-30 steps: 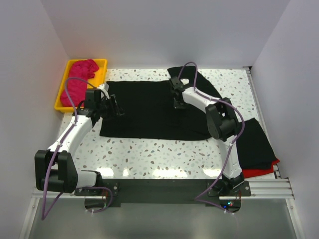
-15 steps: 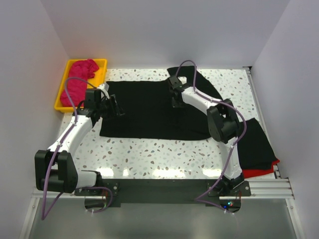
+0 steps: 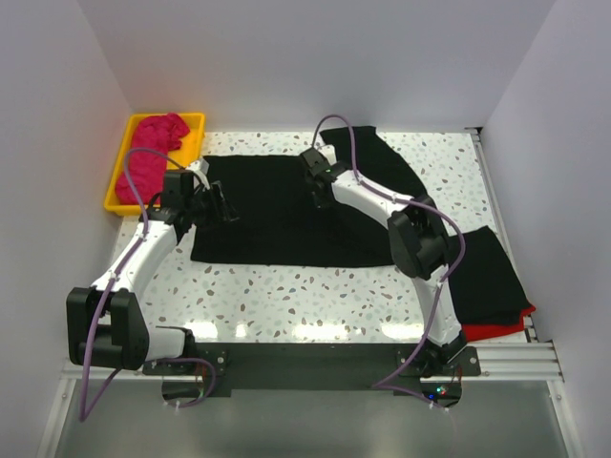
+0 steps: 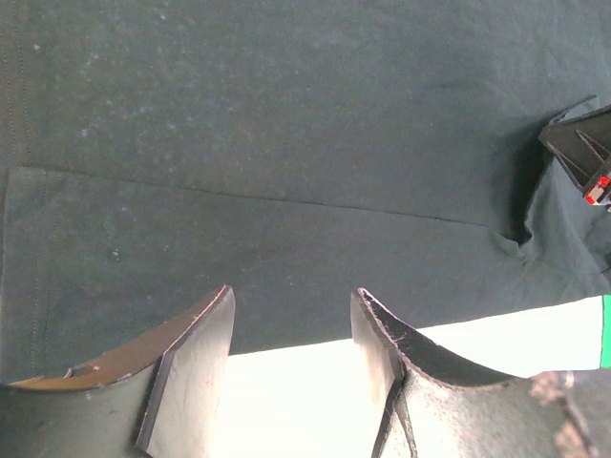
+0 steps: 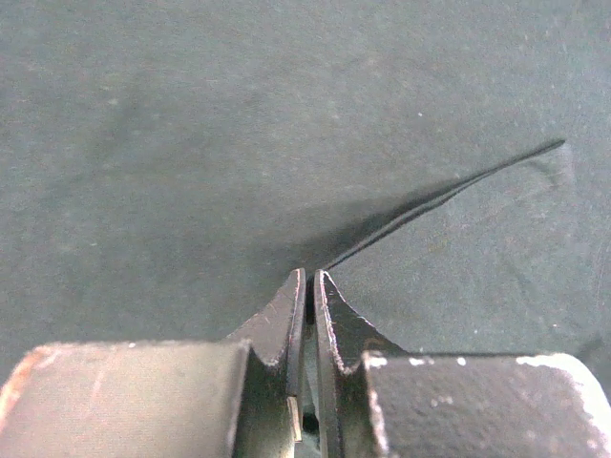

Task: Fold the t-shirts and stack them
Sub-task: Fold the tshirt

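Observation:
A large black t-shirt (image 3: 258,219) lies spread across the middle of the table. My right gripper (image 3: 318,194) is low over its upper middle, shut on a thin fold of the black t-shirt (image 5: 191,143). The pinched cloth edge (image 5: 439,196) runs from the right gripper's (image 5: 310,274) closed tips up to the right. The shirt's right sleeve (image 3: 382,157) trails behind that arm. My left gripper (image 3: 226,212) stands open at the shirt's left edge. In the left wrist view the left gripper (image 4: 291,294) has only bare table and the hem (image 4: 286,324) between its fingers.
A yellow tray (image 3: 115,196) at the back left holds a crumpled magenta-pink shirt (image 3: 153,153). A folded black shirt (image 3: 492,277) lies on a red one (image 3: 501,329) at the right edge, by the right arm's base. White walls enclose the table.
My right gripper has moved left across the black t-shirt, pulling the pinched cloth and sleeve with it. The left arm has stayed still and open.

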Controlling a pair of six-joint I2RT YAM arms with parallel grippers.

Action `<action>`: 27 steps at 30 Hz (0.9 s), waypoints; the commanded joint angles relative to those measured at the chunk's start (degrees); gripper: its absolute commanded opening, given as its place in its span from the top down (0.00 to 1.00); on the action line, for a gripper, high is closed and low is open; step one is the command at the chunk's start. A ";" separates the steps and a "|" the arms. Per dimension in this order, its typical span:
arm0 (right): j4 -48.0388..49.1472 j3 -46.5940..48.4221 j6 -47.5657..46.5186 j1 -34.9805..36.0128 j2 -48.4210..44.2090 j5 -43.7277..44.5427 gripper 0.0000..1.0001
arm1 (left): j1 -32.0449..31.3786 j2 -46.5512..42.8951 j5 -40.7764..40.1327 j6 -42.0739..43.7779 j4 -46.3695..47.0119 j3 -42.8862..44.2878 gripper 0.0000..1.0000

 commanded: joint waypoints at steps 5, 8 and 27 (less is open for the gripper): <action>-0.74 5.47 -3.37 1.24 3.43 2.52 0.90 | 0.62 -0.34 1.08 0.68 1.81 -0.31 0.43; -1.01 5.74 -4.16 1.15 4.14 1.04 0.73 | 0.62 -0.16 1.25 0.77 1.98 -0.31 0.43; 5.40 -4.63 0.32 -18.96 -4.56 -15.41 0.57 | 0.62 0.19 2.48 0.68 2.33 -0.48 0.43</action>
